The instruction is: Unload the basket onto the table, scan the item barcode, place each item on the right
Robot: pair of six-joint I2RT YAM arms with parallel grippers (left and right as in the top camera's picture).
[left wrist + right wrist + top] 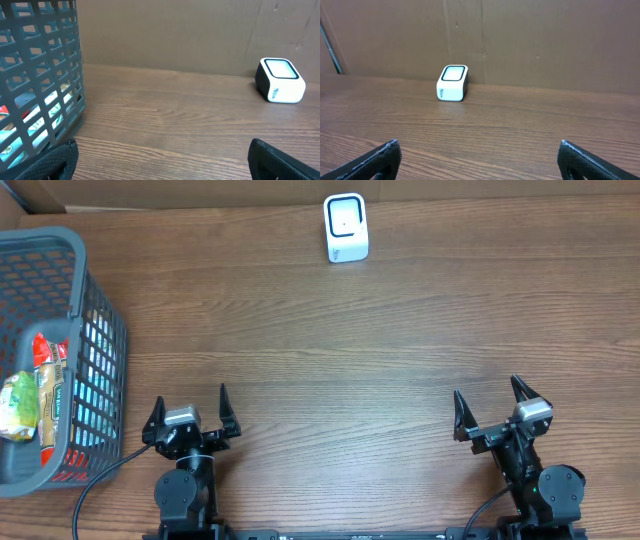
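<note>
Nearest you, at the front edge of the table (330,360), both arms sit low and side by side, well apart from each other. The left jaws are spread wide with nothing between them, and the right jaws are spread just as wide and equally empty. In each wrist view only the dark fingertips (55,165) (375,160) show, in the bottom corners, with bare wood between them. Beyond and to the left of your left arm, a dark grey mesh basket (100,340) stands at the table's left edge, partly cut off by the frame. The goods to scan are all inside it, and neither arm is touching them. A green and yellow packet (18,408) lies against the far left, a tan packet (52,405) sits just beside it, and a red packet (48,352) lies behind those two. Something pale blue (88,380) shows through the mesh of the side wall, but you cannot tell what it is. The left wrist view gives the same basket (45,60) close on its left, with blue and red glimpsed through the holes. You cannot make out any barcode from here. Farthest away, near the back edge of the table and roughly midway between your arms, a small white scanner (346,227) with a dark-rimmed window stands alone. It appears far right in the left wrist view (280,80) and left of centre in the right wrist view (452,83). Just behind it rises a brown cardboard wall (545,40).
</note>
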